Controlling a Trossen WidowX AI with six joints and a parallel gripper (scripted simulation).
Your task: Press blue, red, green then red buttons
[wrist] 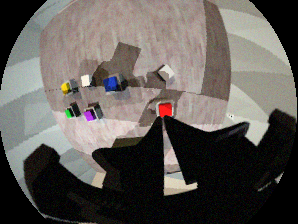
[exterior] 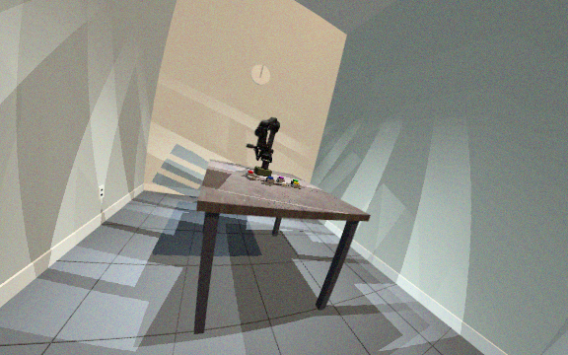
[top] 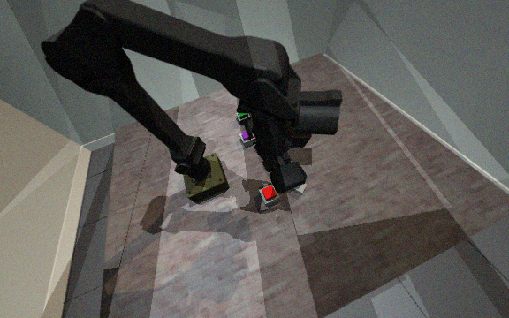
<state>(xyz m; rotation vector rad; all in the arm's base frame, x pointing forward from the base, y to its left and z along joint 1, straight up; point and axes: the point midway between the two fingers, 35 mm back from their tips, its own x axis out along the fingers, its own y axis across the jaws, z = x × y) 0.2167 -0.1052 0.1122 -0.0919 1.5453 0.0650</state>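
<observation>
The red button (top: 269, 193) (exterior: 250, 173) (wrist: 165, 110) stands in a pale housing, its cap raised. My gripper (wrist: 161, 119) is shut and empty. In the wrist view its tips overlap the near edge of the red button; in the top view it hangs above and beside that button, and a gap appears to remain. The blue button (exterior: 270, 178) (wrist: 111, 84) is left of the red one in the wrist view and hidden behind the arm in the top view. The green button (top: 243, 115) (exterior: 295, 181) (wrist: 68, 113) is far to the left in the wrist view.
The purple button (top: 245, 135) (exterior: 281, 178) (wrist: 89, 116) stands between green and red. The yellow button (exterior: 296, 185) (wrist: 65, 88) is beyond green. A white block (wrist: 86, 80) lies between yellow and blue. A pale grey block (wrist: 166, 73) lies just beyond the red button.
</observation>
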